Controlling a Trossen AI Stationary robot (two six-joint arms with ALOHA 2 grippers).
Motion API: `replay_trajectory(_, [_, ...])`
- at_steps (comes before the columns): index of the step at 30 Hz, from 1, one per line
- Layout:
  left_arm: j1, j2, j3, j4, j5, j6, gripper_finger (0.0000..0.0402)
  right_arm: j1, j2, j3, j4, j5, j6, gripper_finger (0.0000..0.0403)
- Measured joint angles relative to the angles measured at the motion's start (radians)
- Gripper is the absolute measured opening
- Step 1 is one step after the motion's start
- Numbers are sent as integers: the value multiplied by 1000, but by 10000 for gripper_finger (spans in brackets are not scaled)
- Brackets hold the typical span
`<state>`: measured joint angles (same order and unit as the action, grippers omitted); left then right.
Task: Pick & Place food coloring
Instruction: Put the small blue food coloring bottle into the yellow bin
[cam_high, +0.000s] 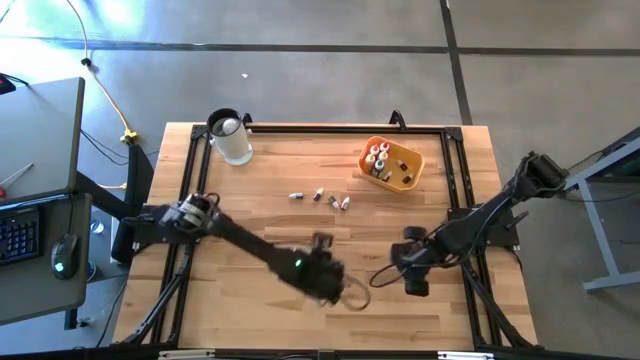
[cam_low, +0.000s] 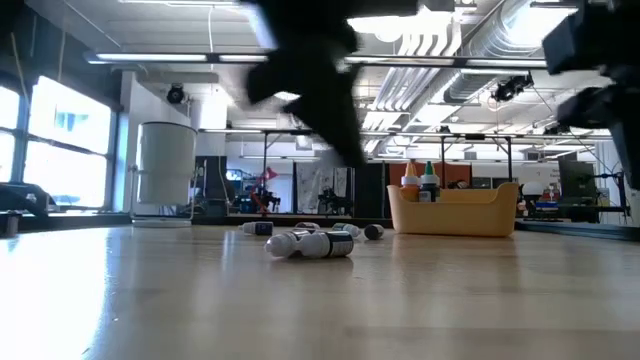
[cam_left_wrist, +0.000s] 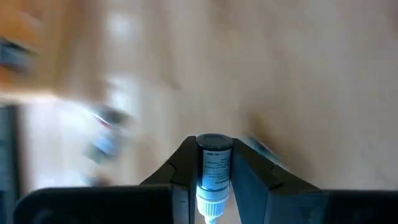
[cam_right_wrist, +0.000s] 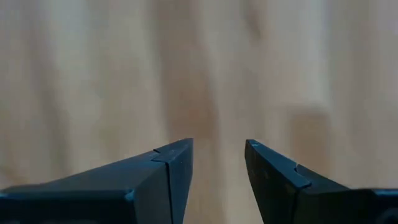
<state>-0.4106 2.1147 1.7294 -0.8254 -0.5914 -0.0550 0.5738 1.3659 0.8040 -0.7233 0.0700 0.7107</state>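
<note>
Fingers of the left gripper (cam_left_wrist: 214, 171) are pinched narrow around one small vial (cam_left_wrist: 214, 168) of food coloring, its dark base toward the tips and its white end back toward the wrist. In the high view this gripper (cam_high: 322, 243) hangs over the worktop (cam_high: 250, 210) at about 6 o'clock from the table's centre, and the blurred left wrist view suggests the arm is on the move.

Right gripper (cam_right_wrist: 217, 155) has its fingers standing partly apart with nothing between them, only bare wood beyond. It is moving above the worktop at roughly 4 o'clock, near the right edge (cam_high: 412, 270).

As to progress, the orange-yellow tray (cam_high: 410, 180) at about 1 o'clock already holds a cluster of bottles (cam_high: 377, 160), with white, orange and green caps showing above its wall in the low view (cam_low: 420, 182). A short row of loose vials (cam_high: 320, 197) is lying on its side near the table's centre, well apart from the tray; how many I cannot tell exactly. So the job looks partly done: several are binned, one is in hand, and a handful remains. A white round bin (cam_high: 232, 140) stands at 11 o'clock, untouched.
</note>
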Motion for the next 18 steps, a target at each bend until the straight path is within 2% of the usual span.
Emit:
replay_trajectory(2, [69, 1, 14, 112, -50, 82, 65, 31, 0, 0, -110, 76, 91, 140])
replay_trajectory(5, [196, 0, 23, 338, -19, 176, 65, 92, 0, 0, -251, 178, 233, 140])
replay_trajectory(9, [350, 12, 25, 655, 174, 208, 65, 191, 0, 0, -358, 264, 375, 140])
replay_trajectory(15, [526, 85, 24, 1039, 598, 152, 66, 319, 0, 0, -378, 415, 527, 140])
replay_trajectory(16, [545, 99, 23, 1099, 640, 122, 67, 331, 0, 0, -378, 434, 531, 140])
replay_trajectory(18, [573, 136, 27, 1198, 660, 79, 71, 346, 0, 0, -379, 445, 529, 140])
